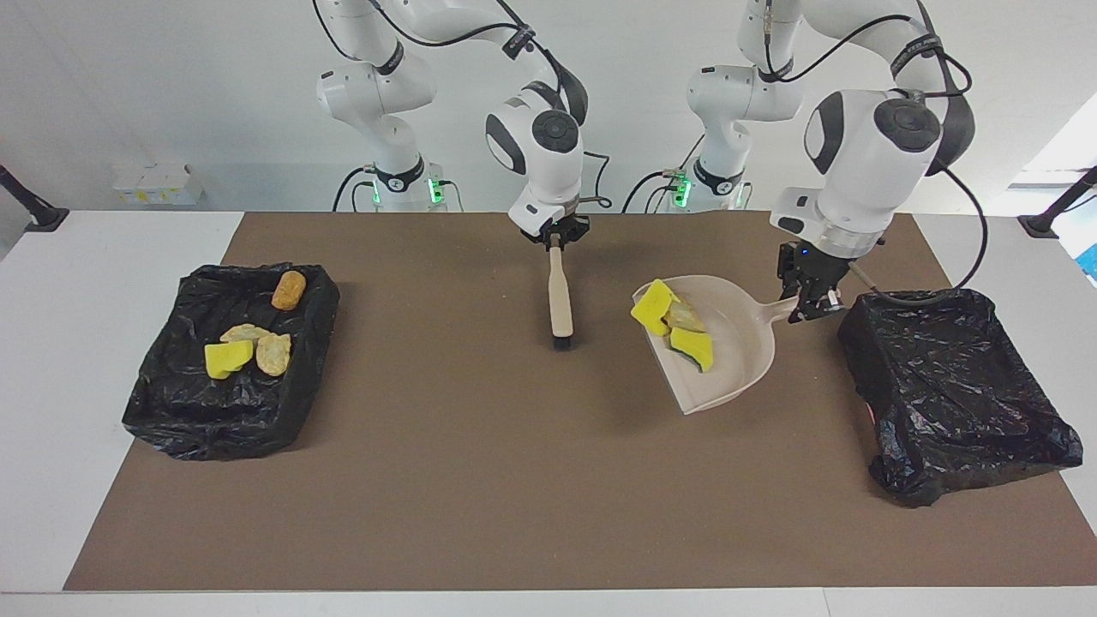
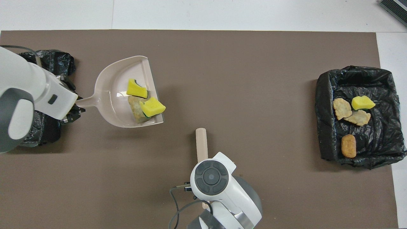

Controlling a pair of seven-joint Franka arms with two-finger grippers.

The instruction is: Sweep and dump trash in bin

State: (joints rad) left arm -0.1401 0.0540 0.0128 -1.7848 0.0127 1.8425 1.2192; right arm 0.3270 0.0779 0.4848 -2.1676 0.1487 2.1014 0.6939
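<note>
My left gripper (image 1: 810, 302) (image 2: 71, 113) is shut on the handle of the beige dustpan (image 1: 741, 356) (image 2: 109, 95). It holds the pan up over the mat, beside the black-lined bin (image 1: 951, 386) (image 2: 47, 58) at the left arm's end. Trash lies in the pan: a yellow sponge piece (image 1: 653, 307) (image 2: 136, 89), a tan chunk (image 1: 686, 317) (image 2: 135, 109) and a green-faced sponge piece (image 1: 692, 347) (image 2: 152, 106). My right gripper (image 1: 555, 238) is shut on the handle of the beige brush (image 1: 560, 296) (image 2: 201, 143), which hangs bristles down over the mat's middle.
A second black-lined bin (image 1: 171, 411) (image 2: 324, 127) stands at the right arm's end. It holds a yellow sponge piece (image 1: 227, 358) (image 2: 362, 102), tan chunks (image 1: 272, 351) (image 2: 341, 108) and a brown one (image 1: 289, 290) (image 2: 348, 145). A brown mat (image 1: 480, 480) covers the table.
</note>
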